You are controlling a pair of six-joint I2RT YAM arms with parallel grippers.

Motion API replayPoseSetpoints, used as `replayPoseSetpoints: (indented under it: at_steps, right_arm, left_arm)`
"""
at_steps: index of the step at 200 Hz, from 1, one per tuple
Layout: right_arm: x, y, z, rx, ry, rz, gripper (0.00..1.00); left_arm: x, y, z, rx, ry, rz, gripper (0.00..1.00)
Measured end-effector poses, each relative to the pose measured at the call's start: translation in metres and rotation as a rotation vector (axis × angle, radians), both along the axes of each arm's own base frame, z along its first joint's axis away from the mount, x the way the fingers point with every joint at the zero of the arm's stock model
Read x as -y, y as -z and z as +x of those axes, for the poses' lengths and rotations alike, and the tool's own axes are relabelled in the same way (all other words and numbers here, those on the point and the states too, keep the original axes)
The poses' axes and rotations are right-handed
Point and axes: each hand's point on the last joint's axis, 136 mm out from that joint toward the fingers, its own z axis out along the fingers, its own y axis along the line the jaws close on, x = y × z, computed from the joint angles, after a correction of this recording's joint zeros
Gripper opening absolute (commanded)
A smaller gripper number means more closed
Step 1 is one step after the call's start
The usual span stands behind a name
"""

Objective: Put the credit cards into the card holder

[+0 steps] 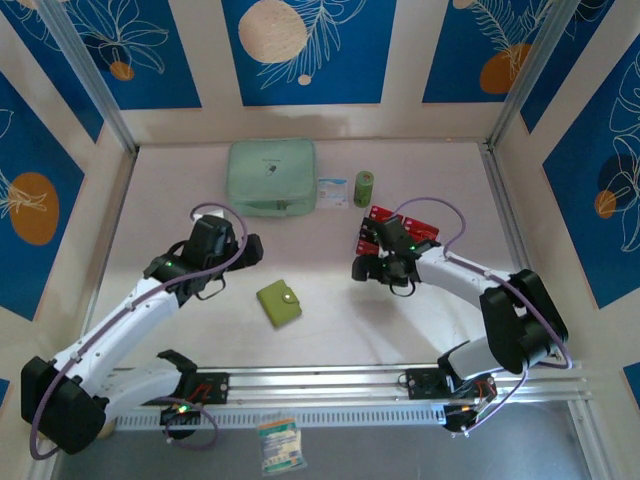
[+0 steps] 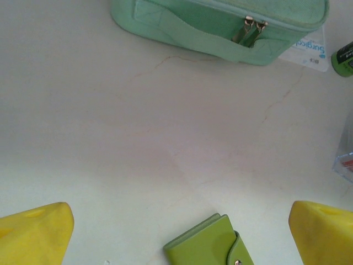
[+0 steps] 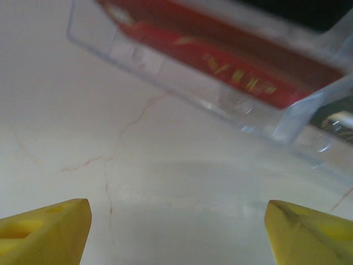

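Nearest the bases, the card holder [image 1: 279,302] lies shut on the table between the two arms, snap tab fastened. The left gripper [image 2: 181,221] hangs near its far side, claw spread wide and empty. Across the way, the right gripper [image 3: 176,221] is released too, nothing in it, nosing low near the clear rack [image 3: 309,110] where the red credit cards [image 3: 220,61] sit. This looks like the opening reach for the card holder. The next move takes the right gripper away from the rack toward the card holder, and that wallet wants opening. Far back, the mint pouch [image 1: 271,177] sits idle.
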Motion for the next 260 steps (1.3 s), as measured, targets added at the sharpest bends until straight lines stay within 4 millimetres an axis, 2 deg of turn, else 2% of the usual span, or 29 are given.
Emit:
replayPoseSetpoints:
  at_steps: [32, 60, 96, 129, 150, 165, 218, 243, 260]
  right_arm:
    - [0.009, 0.002, 0.014, 0.011, 0.042, 0.011, 0.83]
    - [0.007, 0.001, 0.023, 0.014, 0.04, 0.02, 0.81]
    - [-0.002, -0.009, 0.018, 0.031, 0.009, 0.056, 0.81]
    - [-0.025, -0.036, -0.001, 0.082, -0.048, 0.118, 0.82]
    - [-0.043, -0.044, -0.018, 0.074, -0.083, 0.148, 0.82]
    - [-0.056, -0.043, -0.03, 0.044, -0.102, 0.179, 0.77]
    - [-0.096, -0.021, -0.09, -0.118, -0.145, 0.289, 0.63]
    - [-0.116, -0.021, -0.103, -0.147, -0.151, 0.355, 0.52]
    - [-0.125, -0.019, -0.104, -0.164, -0.131, 0.393, 0.5]
  left_arm:
    - [0.003, 0.01, -0.003, -0.02, 0.005, 0.015, 1.0]
    - [0.003, 0.021, -0.004, -0.039, 0.007, 0.028, 1.0]
    - [0.005, 0.028, -0.004, -0.051, 0.012, 0.031, 1.0]
    - [0.008, 0.032, -0.002, -0.046, 0.001, -0.004, 1.0]
    - [0.01, 0.037, -0.004, -0.059, -0.016, -0.032, 1.0]
    - [0.012, 0.039, -0.006, -0.072, -0.013, -0.05, 1.0]
    - [0.026, 0.045, -0.01, -0.09, 0.047, -0.109, 1.0]
    - [0.028, 0.048, -0.012, -0.103, 0.055, -0.111, 1.0]
    - [0.028, 0.05, -0.013, -0.107, 0.058, -0.109, 1.0]
